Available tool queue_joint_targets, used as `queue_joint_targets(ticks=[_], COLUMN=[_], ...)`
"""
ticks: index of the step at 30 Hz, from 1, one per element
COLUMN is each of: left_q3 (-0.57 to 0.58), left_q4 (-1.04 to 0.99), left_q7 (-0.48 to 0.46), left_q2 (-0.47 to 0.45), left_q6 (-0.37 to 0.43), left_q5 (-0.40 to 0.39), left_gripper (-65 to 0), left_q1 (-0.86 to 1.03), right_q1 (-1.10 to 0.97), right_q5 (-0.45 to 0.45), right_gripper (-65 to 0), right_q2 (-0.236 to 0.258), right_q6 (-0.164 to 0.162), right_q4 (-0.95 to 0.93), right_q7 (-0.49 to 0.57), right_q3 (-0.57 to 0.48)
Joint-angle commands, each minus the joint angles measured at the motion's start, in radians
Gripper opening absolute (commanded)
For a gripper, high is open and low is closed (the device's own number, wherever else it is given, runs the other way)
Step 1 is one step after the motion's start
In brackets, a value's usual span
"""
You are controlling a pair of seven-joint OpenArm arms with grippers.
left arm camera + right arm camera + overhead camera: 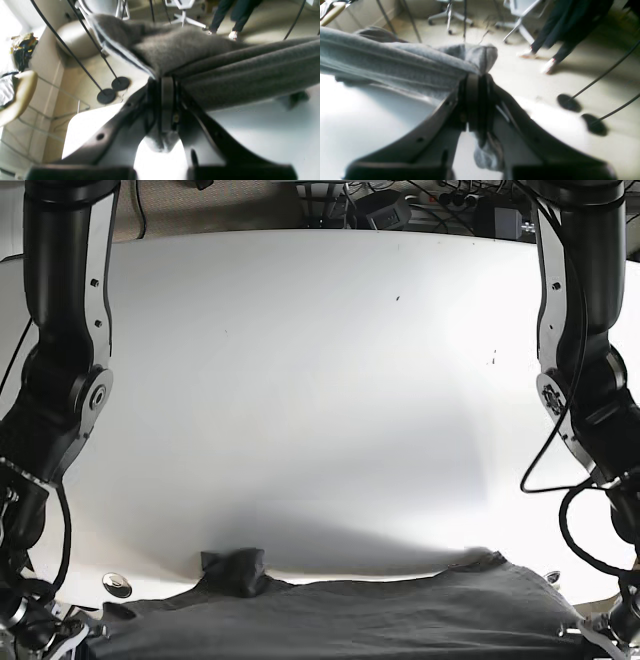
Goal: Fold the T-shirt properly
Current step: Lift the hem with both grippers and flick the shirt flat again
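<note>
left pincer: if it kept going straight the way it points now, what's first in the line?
The dark grey knit T-shirt itself: the left pincer is shut on a bunched fold, with cloth right ahead of the tips. Past that, apparently only the pale floor beyond the white table's edge, though depth is unclear.

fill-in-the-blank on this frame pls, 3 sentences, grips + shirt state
1. Both the left gripper and the right gripper are shut on the grey ____.
2. In the base view, the shirt hangs stretched along the ____ edge of the frame.
3. The table under it is ____ in colour.

Missing words: T-shirt; bottom; white
</note>
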Motion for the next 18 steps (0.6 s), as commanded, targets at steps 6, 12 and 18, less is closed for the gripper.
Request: queue_joint_targets(ticks=[6, 12, 18], left_q3=[-0.106, -0.203, -0.284], left_q4=[0.313, 0.472, 0.512], left_q7=[-0.023, -0.023, -0.023], left_q2=[-0.019, 0.053, 0.085], left_q6=[0.009, -0.049, -0.070], left_q5=[0.003, 0.002, 0.005], left_gripper=[-65.0, -65.0, -65.0], left_q1=[0.443, 0.804, 1.021], right_q1=[-0.501, -0.892, -1.119], right_q5=[0.180, 0.299, 0.303], right_gripper=[-63.1, -63.1, -63.1], right_q2=[0.002, -0.021, -0.049], right_q6=[-0.069, -0.080, -0.074], right_q4=[0.319, 0.483, 0.557], right_q7=[0.009, 0.009, 0.009], right_q3=[0.103, 0.201, 0.249])
